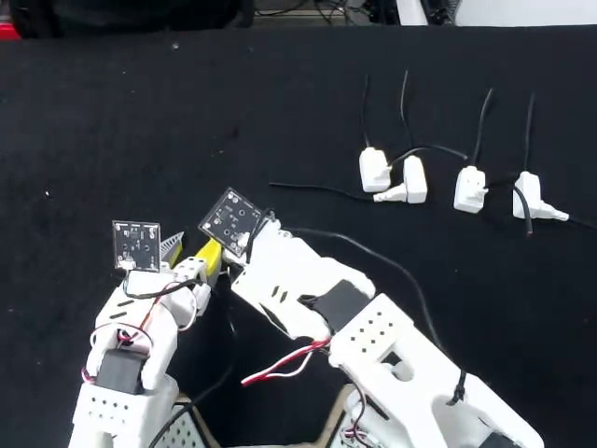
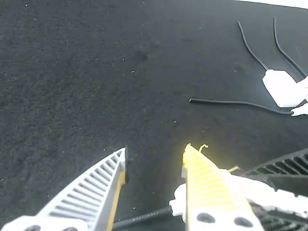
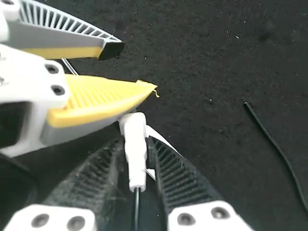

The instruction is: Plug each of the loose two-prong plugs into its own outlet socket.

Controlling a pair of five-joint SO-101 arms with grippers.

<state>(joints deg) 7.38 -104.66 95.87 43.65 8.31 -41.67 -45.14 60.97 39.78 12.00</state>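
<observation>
A black table (image 1: 112,112) carries everything, and the row of outlet sockets (image 1: 415,179), four small white blocks with thin black leads running away from them, sits toward its far right part. The right arm (image 1: 373,345), the bulkier shape in the high view, stretches from the near edge and ends well short of the row of outlet sockets, to the near left of it. The left arm (image 1: 131,345) stands farther from the row of outlet sockets than the right arm does, on the same side. The left gripper (image 2: 156,149) has its grey ribbed finger and its yellow finger spread wide apart with a black cable crossing low between them, and it grips nothing. The right gripper (image 3: 135,144) has its two black ribbed fingers pressed against both sides of a plug (image 3: 134,139), a small white two-prong plug that points forward out of the grip and touches, or very nearly touches, the underside of the left gripper's yellow finger. The plug is well apart from the row of outlet sockets. A loose black cable (image 1: 308,189) lies flat on the table, just to the left of the row of outlet sockets.
</observation>
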